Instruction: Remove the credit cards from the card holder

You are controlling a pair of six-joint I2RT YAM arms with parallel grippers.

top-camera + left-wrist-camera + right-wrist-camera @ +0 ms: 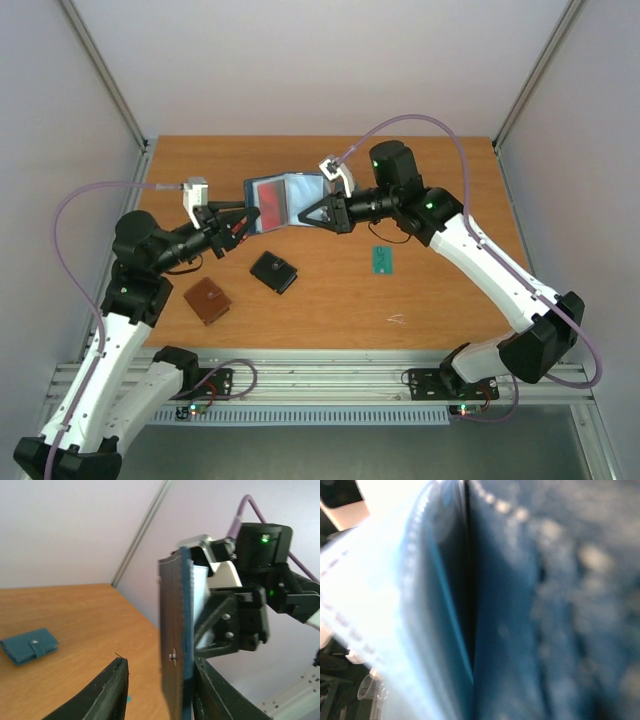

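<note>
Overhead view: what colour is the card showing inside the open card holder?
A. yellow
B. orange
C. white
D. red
D: a red card shows through the clear pocket on the left half of the open card holder.

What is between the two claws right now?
The open card holder, a red card showing in its pocket, spans the gap from left claw to right claw, seen in the top view.

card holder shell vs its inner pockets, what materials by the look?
card holder: likely leather or faux leather; dark navy, matte, finely grained face. inner pockets: probably soft clear plastic, blue-tinted; glossy, light shows through, stitched along the seam.
</note>
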